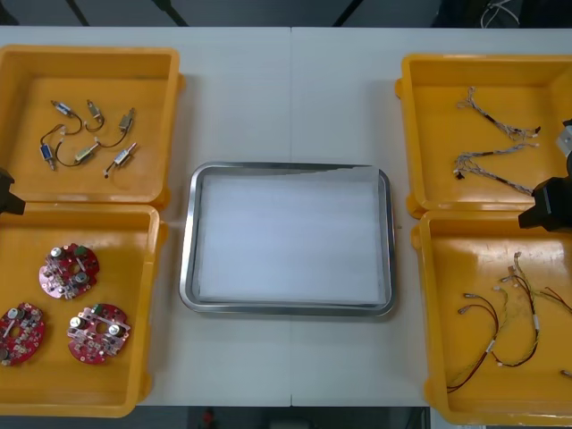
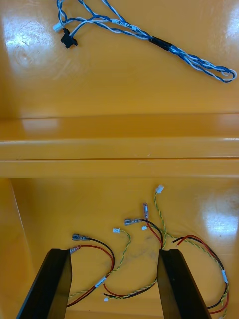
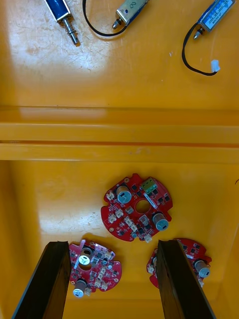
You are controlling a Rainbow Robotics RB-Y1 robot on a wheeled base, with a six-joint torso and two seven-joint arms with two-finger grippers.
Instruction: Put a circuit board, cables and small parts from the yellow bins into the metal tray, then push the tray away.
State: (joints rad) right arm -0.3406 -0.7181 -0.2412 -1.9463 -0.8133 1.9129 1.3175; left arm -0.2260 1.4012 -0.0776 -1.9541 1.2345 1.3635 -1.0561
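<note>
**Both grippers open over the near bins, tray at mid-table**

The tray [image 1: 189, 241] lies flat in the middle of the table [image 1: 286, 89], between the left and right pairs of bins. It has a shiny rim and is white inside.

The left gripper [image 1: 7, 192] shows at the left edge of the front view, over the wall where the far left bin [image 1: 89, 54] meets the near left bin [image 1: 130, 259]. Its wrist view shows its fingers [image 3: 52, 279] standing well apart, holding nothing, above the near left bin's floor. Three boards [image 3: 137, 207] lie flat there. One is beyond the gap between the fingers. The other two each sit beside a finger, one of them partly hidden behind it. None touches the gripper. The small parts [image 1: 87, 152] lie scattered in the far left bin, some with thin black leads.

The right gripper [image 1: 550, 204] shows at the right edge of the front view, over the wall between the far right bin [image 1: 429, 134] and the near right bin [image 1: 447, 268]. Its fingers [image 2: 174, 284] are also spread wide and hold nothing. They hang above the red-yellow cables [image 2: 77, 238], which lie loose on the near right bin's floor, partly between the fingers. The blue-white cables [image 2: 159, 42] lie in the far right bin, beyond the wall.
</note>
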